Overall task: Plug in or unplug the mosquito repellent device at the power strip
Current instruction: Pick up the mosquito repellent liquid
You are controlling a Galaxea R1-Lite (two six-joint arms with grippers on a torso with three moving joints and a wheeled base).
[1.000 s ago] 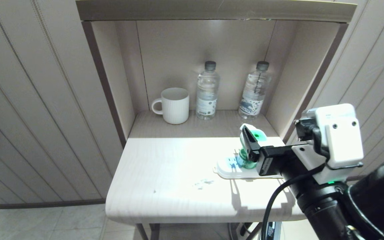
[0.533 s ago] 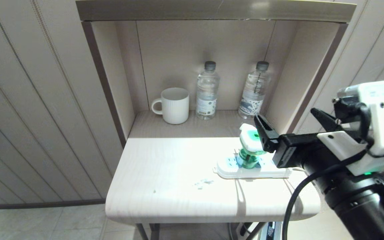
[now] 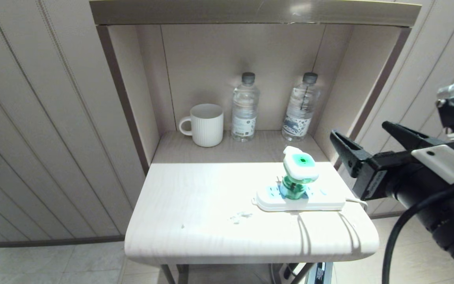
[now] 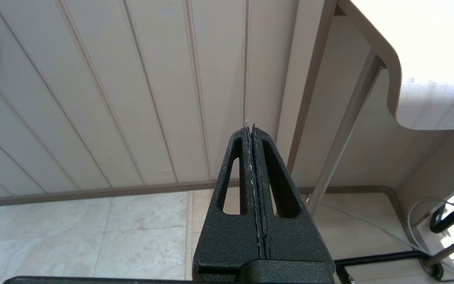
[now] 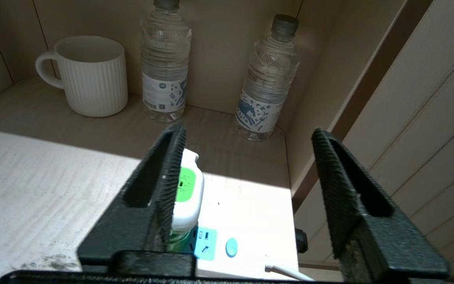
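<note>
The small mosquito repellent device [image 3: 298, 173], with its green-and-white square head and translucent green bottle, stands upright, plugged into the flat white power strip [image 3: 321, 202] with bluish sockets. The strip lies near the right front of the pale wood-grain worktop [image 3: 195, 205], its white cord [image 3: 356, 201] running off the right end. In the right wrist view a round bluish button [image 5: 231, 247] shows on the strip just beside the device.

The right end effector [image 3: 373, 138] hangs in the air to the right of the worktop, apart from the device, its black fingers spread wide and holding nothing. The left end effector [image 4: 250, 130] is parked low beside the worktop's leg, fingers pressed together and empty (it faces the panelled wall).

At the back of the alcove stand a white ribbed ceramic mug [image 3: 205, 124] and two clear plastic water bottles [image 3: 245, 108], [image 3: 302, 108].
</note>
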